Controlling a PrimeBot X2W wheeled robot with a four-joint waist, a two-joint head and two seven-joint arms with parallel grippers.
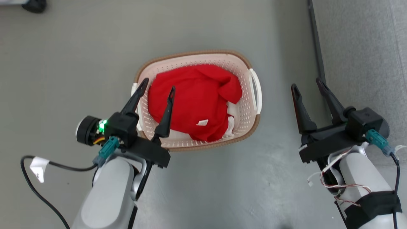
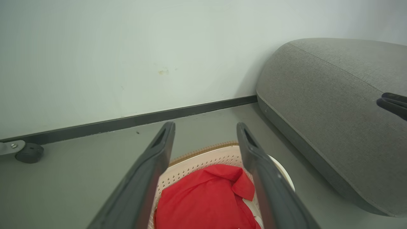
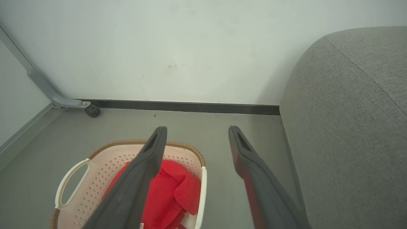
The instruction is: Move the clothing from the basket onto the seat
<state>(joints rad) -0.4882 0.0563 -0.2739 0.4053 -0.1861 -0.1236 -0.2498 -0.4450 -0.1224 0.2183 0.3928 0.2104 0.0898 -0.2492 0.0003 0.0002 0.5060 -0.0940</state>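
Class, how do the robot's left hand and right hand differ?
The left hand hangs above the basket and clothing; the right hand above floor by the seat. A green light glows behind the left hand, none behind the right hand. Both are open and empty.

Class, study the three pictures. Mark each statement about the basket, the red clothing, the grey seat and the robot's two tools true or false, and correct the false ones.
1. The clothing lies inside the basket. True.
2. The left tool is shut on the clothing. False: it is open, poised over the basket's left side, holding nothing.
3. The seat stands on the robot's right of the basket. True.
4. The right tool holds a garment. False: it is open and empty, off to the basket's right.
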